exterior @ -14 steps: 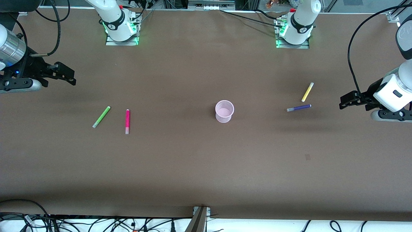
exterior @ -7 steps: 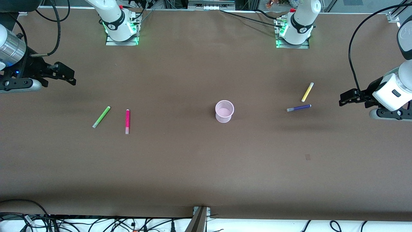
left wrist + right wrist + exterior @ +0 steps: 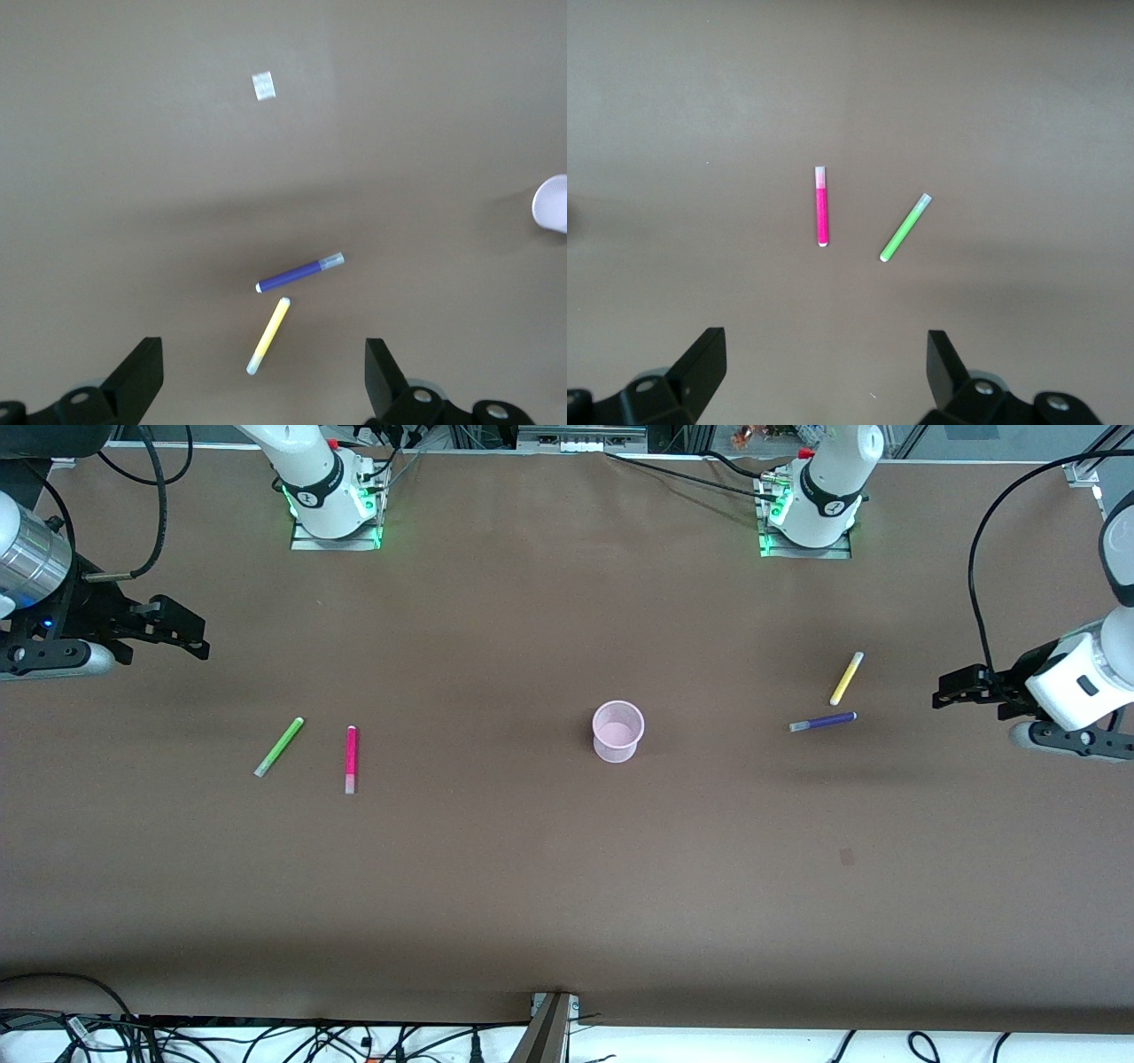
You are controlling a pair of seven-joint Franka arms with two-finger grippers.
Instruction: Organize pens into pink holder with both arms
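Observation:
The pink holder (image 3: pixel 617 731) stands upright at mid-table; its rim shows in the left wrist view (image 3: pixel 554 204). The yellow pen (image 3: pixel 846 678) and purple pen (image 3: pixel 823 722) lie toward the left arm's end, also in the left wrist view: yellow (image 3: pixel 267 336), purple (image 3: pixel 299 273). My left gripper (image 3: pixel 952 688) hovers open and empty beside them (image 3: pixel 263 376). The green pen (image 3: pixel 279 747) and magenta pen (image 3: pixel 351 759) lie toward the right arm's end, also in the right wrist view: green (image 3: pixel 905 227), magenta (image 3: pixel 821 218). My right gripper (image 3: pixel 190 638) hovers open and empty, apart from them (image 3: pixel 824 363).
The brown table (image 3: pixel 567 886) has a small pale patch (image 3: pixel 847 856) nearer the front camera than the purple pen, also in the left wrist view (image 3: pixel 263 86). The arm bases (image 3: pixel 335 500) (image 3: pixel 808 509) stand along the table's back edge. Cables lie along the front edge.
My left gripper has shifted a little toward the bases' side of the table. The right arm, the pens and the holder have not moved.

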